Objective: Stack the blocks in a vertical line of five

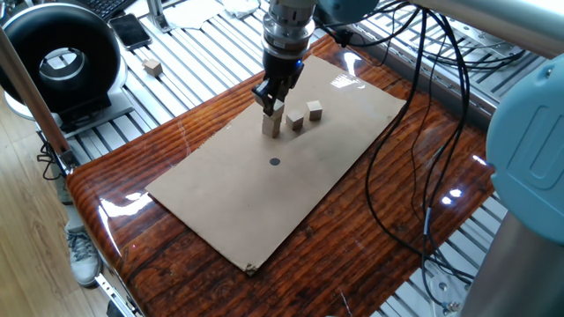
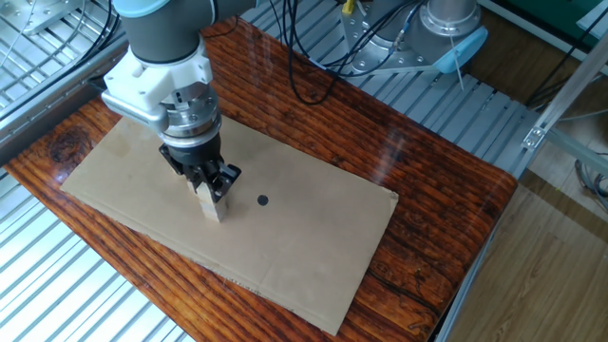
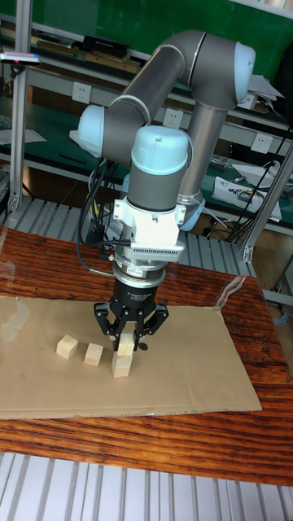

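One arm (image 3: 163,122) fills my tall fixed view, reaching down over the cardboard sheet (image 1: 282,167) on the wooden table (image 1: 423,202). Its gripper (image 3: 124,340) has its fingers clamped on the top block (image 3: 124,348), which sits on two more blocks (image 3: 121,367) — a stack three high, at about twelve o'clock from the black dot (image 1: 274,161). Two loose blocks (image 1: 304,114) lie on the sheet just beside the stack at three o'clock. Off the table, at ten o'clock, I see a sixth block (image 1: 153,66) on the metal slats.
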Robot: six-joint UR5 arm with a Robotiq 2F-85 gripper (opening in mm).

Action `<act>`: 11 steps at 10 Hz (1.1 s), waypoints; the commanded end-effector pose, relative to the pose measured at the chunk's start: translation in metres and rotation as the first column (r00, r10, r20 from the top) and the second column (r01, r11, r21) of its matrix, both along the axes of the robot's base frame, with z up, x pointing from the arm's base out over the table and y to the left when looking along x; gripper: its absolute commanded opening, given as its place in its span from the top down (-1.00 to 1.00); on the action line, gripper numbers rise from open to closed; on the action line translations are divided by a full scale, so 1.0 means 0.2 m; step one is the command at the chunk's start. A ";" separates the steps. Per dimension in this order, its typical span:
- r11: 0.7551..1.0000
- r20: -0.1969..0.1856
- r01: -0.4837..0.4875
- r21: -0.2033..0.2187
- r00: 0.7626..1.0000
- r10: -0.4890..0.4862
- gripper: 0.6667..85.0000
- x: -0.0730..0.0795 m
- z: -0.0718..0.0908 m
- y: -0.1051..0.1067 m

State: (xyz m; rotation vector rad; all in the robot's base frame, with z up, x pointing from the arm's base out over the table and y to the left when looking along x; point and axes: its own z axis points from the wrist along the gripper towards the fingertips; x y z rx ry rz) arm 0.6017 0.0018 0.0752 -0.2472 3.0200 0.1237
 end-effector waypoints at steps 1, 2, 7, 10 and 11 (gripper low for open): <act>1.000 0.011 0.002 0.013 1.000 -0.002 -0.36 0.02 0.01 0.01; 1.000 0.011 0.000 0.013 1.000 0.000 -0.38 0.02 0.01 0.01; 1.000 0.018 -0.009 0.015 1.000 0.008 -0.60 0.03 0.01 0.01; 1.000 0.020 -0.011 0.019 1.000 0.011 -0.73 0.03 0.01 0.02; 1.000 0.022 -0.014 0.022 1.000 0.014 -0.81 0.03 0.01 0.02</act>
